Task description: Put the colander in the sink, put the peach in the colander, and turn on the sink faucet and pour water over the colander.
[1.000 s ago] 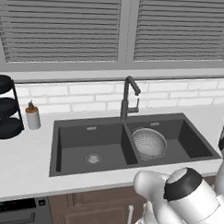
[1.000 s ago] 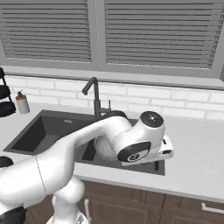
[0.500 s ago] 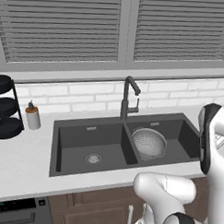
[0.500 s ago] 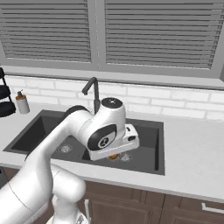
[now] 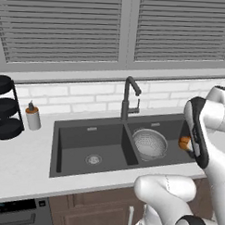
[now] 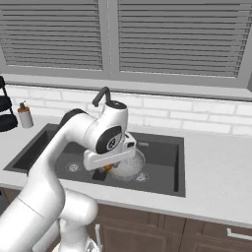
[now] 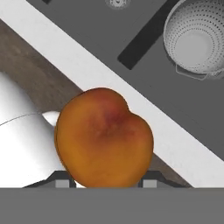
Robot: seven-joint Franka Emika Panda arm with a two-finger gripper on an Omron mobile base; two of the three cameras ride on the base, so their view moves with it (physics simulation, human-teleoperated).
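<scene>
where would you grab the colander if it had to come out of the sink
By its rim. The colander sits upright, mouth up, in the right basin of the sink, so a judgement: come straight down and pinch the thin rim. The claw first must release the peach.

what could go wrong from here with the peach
1. The peach in the claw hangs above the counter edge, not the colander; released now, it would likely miss the bowl.
2. The colander sits close to the faucet, so the arm might brush the spout on approach.
</scene>
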